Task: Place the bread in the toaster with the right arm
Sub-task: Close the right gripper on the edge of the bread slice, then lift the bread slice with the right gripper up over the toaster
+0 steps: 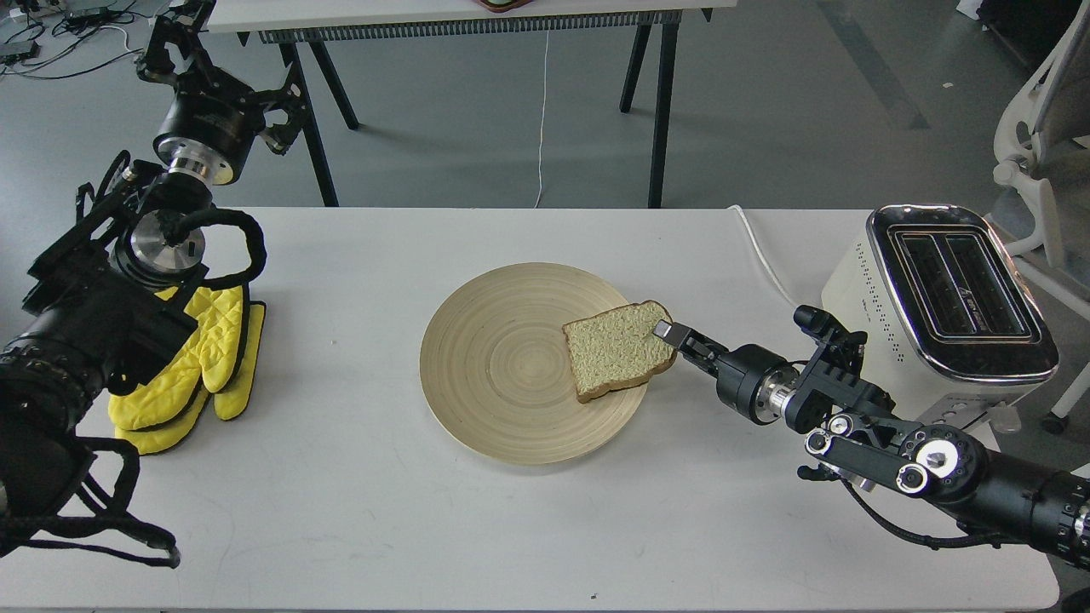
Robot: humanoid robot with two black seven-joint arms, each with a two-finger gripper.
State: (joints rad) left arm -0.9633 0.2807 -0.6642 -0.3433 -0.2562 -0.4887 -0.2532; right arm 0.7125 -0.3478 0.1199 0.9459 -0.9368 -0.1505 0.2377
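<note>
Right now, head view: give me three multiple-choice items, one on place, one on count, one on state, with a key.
1. Where does the bread lie?
A. on the right part of the wooden plate
B. in the toaster
C. on the yellow mitts

2. How many slots does the toaster have?
A. one
B. two
C. four

3. What is the right gripper doing?
A. hanging clear above the table
B. gripping the toaster lever
C. at the bread's right edge, a grey pad on top

Key: 1 A, the slice overlaps the plate's right rim. 2 B, two dark openings show in the chrome top. 3 C, the jaws meet the slice's upper right corner.
</note>
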